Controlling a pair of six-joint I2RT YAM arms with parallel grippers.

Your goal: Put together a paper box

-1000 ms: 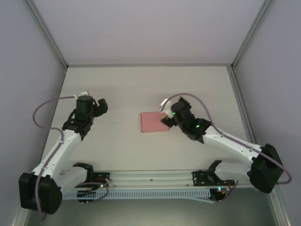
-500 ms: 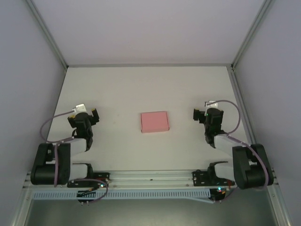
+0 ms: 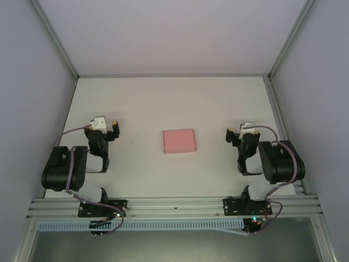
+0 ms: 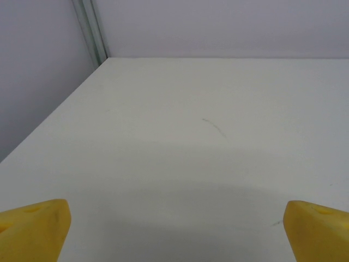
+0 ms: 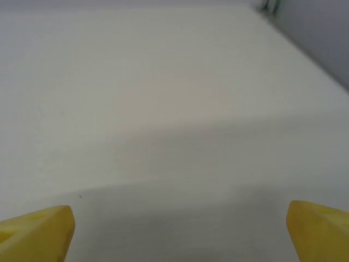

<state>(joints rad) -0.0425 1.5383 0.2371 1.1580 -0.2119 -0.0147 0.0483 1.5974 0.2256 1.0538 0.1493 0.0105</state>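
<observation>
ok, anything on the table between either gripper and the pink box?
Nothing visible. The paper box lies flat mid-table; only table surface lies between it and the left gripper or the right gripper, both open.

Matt pink card paper box (image 3: 179,141); smooth white table (image 3: 163,103)

The paper box (image 3: 179,141) lies flat on the tabletop (image 3: 163,101), near its middle and between the two arms. The left gripper (image 3: 112,129) sits to the box's left and the right gripper (image 3: 235,134) to its right (each well apart from it, roughly level with it). Behind the box the tabletop runs to the back wall.
</observation>
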